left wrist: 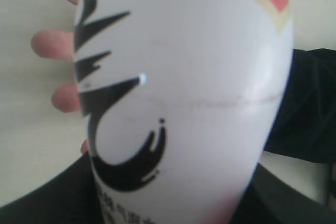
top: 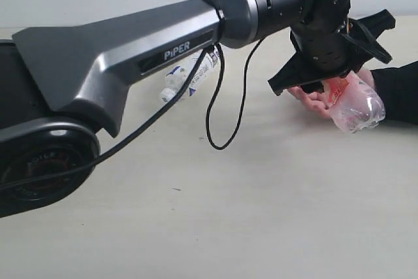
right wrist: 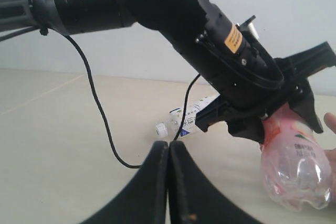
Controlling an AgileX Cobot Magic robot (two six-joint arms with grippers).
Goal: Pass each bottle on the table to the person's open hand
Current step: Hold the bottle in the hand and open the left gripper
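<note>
Clasping the pink-white bottle (top: pixel 356 106), the left gripper (top: pixel 334 84) holds it at the person's hand (top: pixel 312 100), frame right; the right gripper (right wrist: pixel 168 182) is pinched closed.

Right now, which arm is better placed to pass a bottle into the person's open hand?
Left. The left tool grips the pink-white bottle at the person's hand, so it likely only needs to let go. The right tool is shut, empty and set back from the hand.
</note>
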